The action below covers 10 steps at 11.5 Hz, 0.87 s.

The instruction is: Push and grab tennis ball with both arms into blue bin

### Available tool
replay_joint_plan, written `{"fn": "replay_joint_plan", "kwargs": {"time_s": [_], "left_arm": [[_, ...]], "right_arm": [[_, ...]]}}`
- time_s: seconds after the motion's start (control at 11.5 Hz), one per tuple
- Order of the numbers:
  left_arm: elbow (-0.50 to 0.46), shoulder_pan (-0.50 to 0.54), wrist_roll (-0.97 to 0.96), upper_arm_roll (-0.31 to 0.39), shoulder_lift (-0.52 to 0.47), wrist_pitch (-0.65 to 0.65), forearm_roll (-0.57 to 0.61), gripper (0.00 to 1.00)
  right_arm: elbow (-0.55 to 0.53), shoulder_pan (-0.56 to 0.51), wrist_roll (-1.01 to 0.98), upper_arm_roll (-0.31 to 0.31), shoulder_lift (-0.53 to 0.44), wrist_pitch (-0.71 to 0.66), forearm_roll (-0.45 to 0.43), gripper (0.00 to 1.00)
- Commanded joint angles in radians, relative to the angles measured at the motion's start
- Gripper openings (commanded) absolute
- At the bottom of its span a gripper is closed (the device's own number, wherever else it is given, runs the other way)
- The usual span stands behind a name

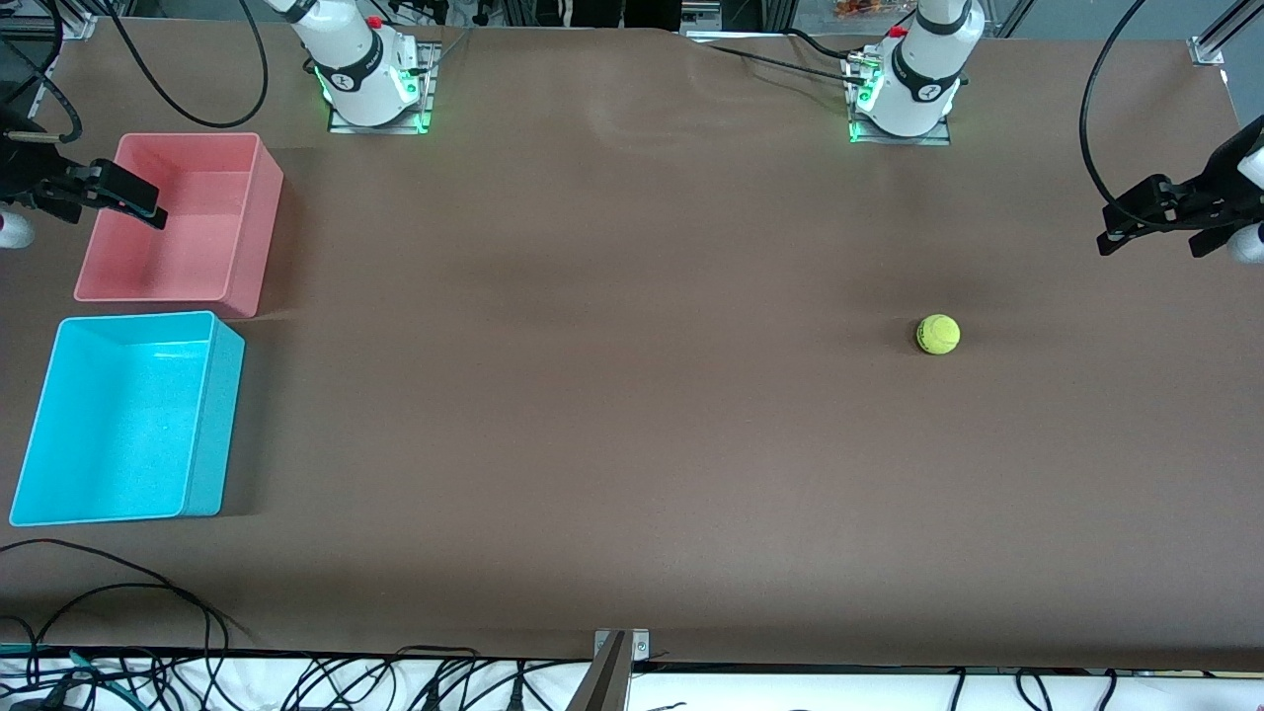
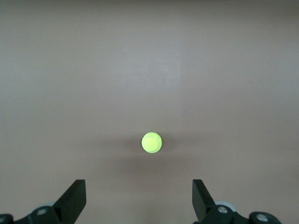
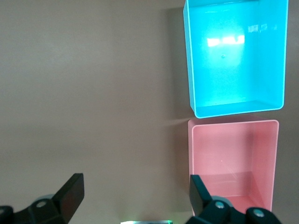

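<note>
The tennis ball (image 1: 938,334) lies on the brown table toward the left arm's end, small and yellow-green. In the left wrist view the ball (image 2: 152,142) sits apart from my left gripper (image 2: 139,198), which is open and empty. That left gripper (image 1: 1108,229) hangs high over the table at its own end. The blue bin (image 1: 128,425) stands at the right arm's end, near the front camera, with nothing in it. My right gripper (image 1: 156,209) is open and empty above the table by the pink bin's inner edge. In the right wrist view the right gripper (image 3: 135,193) stands beside the pink bin.
A pink bin (image 1: 178,237) of like size stands just farther from the front camera than the blue one, also seen in the right wrist view as the pink bin (image 3: 229,158). Cables (image 1: 118,592) trail along the table's near edge. Both arm bases stand along the table's back edge.
</note>
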Motion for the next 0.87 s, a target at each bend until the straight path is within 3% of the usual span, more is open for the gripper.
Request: {"fn": "replay_joint_plan", "kwargs": {"time_s": [0.0, 0.78], "left_arm": [[0.036, -0.004, -0.008, -0.004, 0.014, -0.025, 0.022, 1.00], [0.035, -0.001, -0.007, -0.004, 0.014, -0.049, 0.022, 1.00]], "right_arm": [[0.018, -0.007, 0.000, 0.000, 0.004, -0.020, 0.018, 1.00], [0.018, -0.007, 0.000, 0.000, 0.005, -0.018, 0.018, 1.00]]}}
